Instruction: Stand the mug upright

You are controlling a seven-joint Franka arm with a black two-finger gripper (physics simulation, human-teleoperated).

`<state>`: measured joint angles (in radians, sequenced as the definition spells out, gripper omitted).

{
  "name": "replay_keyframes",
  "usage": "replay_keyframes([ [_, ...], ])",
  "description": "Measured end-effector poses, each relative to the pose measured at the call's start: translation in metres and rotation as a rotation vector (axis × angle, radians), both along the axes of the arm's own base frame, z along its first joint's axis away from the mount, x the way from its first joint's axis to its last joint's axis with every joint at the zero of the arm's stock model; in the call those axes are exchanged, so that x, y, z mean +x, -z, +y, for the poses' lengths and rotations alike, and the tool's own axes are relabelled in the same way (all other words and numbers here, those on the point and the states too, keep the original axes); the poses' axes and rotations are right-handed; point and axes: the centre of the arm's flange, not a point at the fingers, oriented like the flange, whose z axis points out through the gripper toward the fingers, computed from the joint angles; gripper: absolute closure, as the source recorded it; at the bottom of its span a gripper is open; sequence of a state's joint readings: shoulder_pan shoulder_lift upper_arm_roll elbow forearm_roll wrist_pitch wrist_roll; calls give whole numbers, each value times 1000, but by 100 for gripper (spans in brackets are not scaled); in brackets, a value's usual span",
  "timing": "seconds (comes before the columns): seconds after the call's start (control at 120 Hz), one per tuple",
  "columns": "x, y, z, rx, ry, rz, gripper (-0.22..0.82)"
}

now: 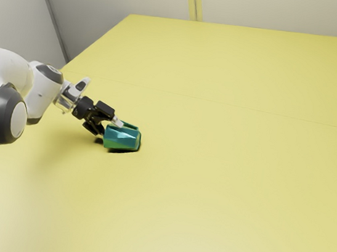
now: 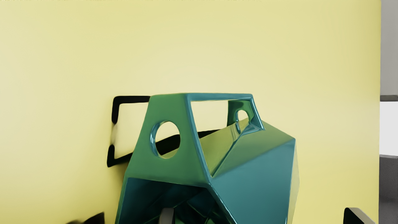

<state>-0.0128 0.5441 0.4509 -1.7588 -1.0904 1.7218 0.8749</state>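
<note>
The blue-green faceted mug (image 1: 122, 138) lies on its side on the yellow table, its handle on the upper side. My gripper (image 1: 109, 128) is at the mug's end nearer the arm in the exterior view. Seen from the wrist view, the mug (image 2: 255, 183) turns its dark mouth toward the hand. The gripper (image 2: 262, 216) is open: one fingertip (image 2: 167, 216) shows within the mouth, the other stands outside the mug with a gap to its wall. Whether the inner fingertip touches the mug's inside cannot be told.
The yellow table (image 1: 231, 171) stretches beyond the mug toward the exterior view's right. A yellow surface (image 1: 245, 61) continues behind a thin seam, with pale walls beyond. One table edge (image 2: 380, 62) runs beside the mug at some distance, on the outer fingertip's side.
</note>
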Motion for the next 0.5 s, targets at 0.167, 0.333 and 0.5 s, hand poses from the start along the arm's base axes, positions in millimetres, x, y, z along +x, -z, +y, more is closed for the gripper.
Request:
replay_keyframes([
  [0.167,2,0,-5,-15,4,-15,13],
  [0.333,1,2,-8,-23,8,-18,31],
  [0.5,-2,5,-8,-26,9,-17,51],
])
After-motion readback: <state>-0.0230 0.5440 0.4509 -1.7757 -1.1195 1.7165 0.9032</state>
